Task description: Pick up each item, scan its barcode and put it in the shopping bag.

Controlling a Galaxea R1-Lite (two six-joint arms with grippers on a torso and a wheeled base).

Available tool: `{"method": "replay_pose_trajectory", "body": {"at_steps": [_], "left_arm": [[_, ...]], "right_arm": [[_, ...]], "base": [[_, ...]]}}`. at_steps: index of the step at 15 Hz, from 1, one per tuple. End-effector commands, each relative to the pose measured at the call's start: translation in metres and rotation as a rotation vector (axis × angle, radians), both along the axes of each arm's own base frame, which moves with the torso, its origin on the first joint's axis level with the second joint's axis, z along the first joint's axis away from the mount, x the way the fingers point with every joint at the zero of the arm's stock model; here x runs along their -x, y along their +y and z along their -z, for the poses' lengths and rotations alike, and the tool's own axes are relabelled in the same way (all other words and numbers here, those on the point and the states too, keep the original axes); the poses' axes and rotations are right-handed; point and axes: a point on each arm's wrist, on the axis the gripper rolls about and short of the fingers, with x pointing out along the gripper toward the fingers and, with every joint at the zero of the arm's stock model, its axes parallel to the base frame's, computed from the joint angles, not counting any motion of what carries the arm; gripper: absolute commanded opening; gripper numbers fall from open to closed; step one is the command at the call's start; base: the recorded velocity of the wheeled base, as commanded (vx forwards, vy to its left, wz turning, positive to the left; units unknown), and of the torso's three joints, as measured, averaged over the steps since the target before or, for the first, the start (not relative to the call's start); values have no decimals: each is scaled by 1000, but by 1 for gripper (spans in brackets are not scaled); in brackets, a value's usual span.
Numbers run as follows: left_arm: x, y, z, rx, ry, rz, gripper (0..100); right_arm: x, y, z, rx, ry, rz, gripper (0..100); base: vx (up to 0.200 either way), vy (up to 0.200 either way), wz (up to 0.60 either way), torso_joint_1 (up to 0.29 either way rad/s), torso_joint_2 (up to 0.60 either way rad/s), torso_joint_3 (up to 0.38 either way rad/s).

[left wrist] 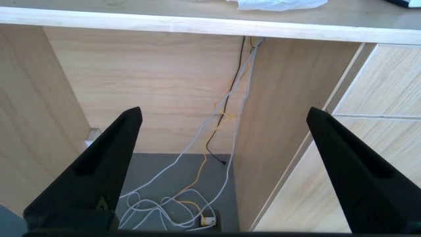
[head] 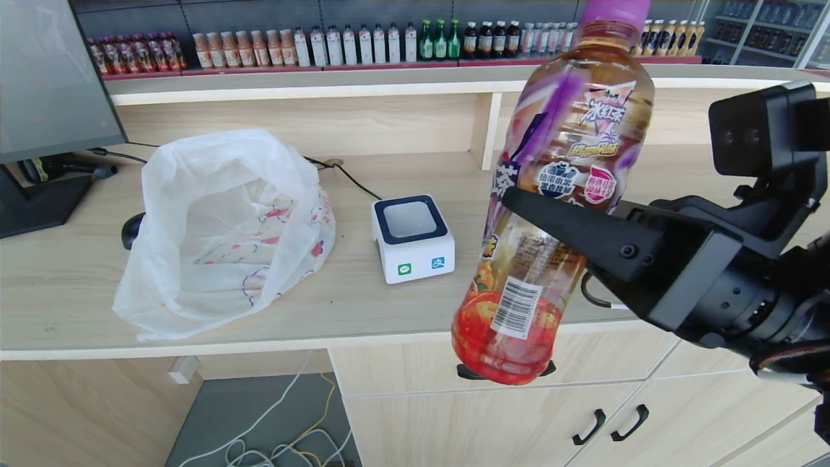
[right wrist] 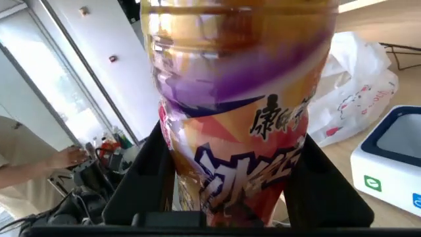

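The right gripper [head: 538, 220] is clamping the bottle [head: 551, 194] at mid-height, one black finger [head: 570, 227] crossing the front of the label and the other hidden behind it. From the right wrist camera the same gripper [right wrist: 233, 181] is squeezing the bottle [right wrist: 237, 99] from both sides. The bottle is hanging in the air to the right of the scanner [head: 413, 238] and nearer the camera than it, not touching the counter [head: 65, 285]. It is leaning slightly, purple cap up and tipped away from the scanner side, with its barcode patch low on the body facing the head camera.

The scanner is sitting on the counter, window up (white box, dark frame). The shopping bag [head: 220, 227] is lying just left of the scanner, mouth gaping open, touching the counter; contents – cannot tell. A black mouse [head: 131, 230] is peeking out beyond the bag, farther left of the scanner, and a monitor [head: 52, 71] is standing farther left again. Rows of drinks [head: 363, 42] are lining a shelf well behind the scanner.

The left gripper [left wrist: 223, 115] is hanging lower than the scanner, in front of the counter edge – fingers spread wide, holding nothing, loose cables [left wrist: 197, 191] lying beyond it.
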Motion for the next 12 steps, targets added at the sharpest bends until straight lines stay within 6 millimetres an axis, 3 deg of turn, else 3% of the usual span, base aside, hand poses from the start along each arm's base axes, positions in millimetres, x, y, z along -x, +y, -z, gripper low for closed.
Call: {"method": "replay_pose_trajectory", "body": {"at_steps": [1, 2, 5, 8, 12], "left_arm": [[0, 0, 0, 0, -1, 0, 100], [0, 0, 0, 0, -1, 0, 100], [0, 0, 0, 0, -1, 0, 100], [0, 0, 0, 0, -1, 0, 100], [0, 0, 0, -1, -1, 0, 100]], "right_arm": [[-3, -1, 9, 45, -47, 150, 0], [-6, -1, 11, 87, -110, 319, 0], [0, 4, 15, 142, -151, 573, 0], [12, 9, 9, 138, -138, 740, 0], [13, 3, 6, 141, -149, 912, 0]], "base": [[0, 0, 0, 0, 0, 0], [0, 0, 0, 0, 0, 0], [0, 0, 0, 0, 0, 0], [0, 0, 0, 0, 0, 0], [0, 0, 0, 0, 0, 0]]}}
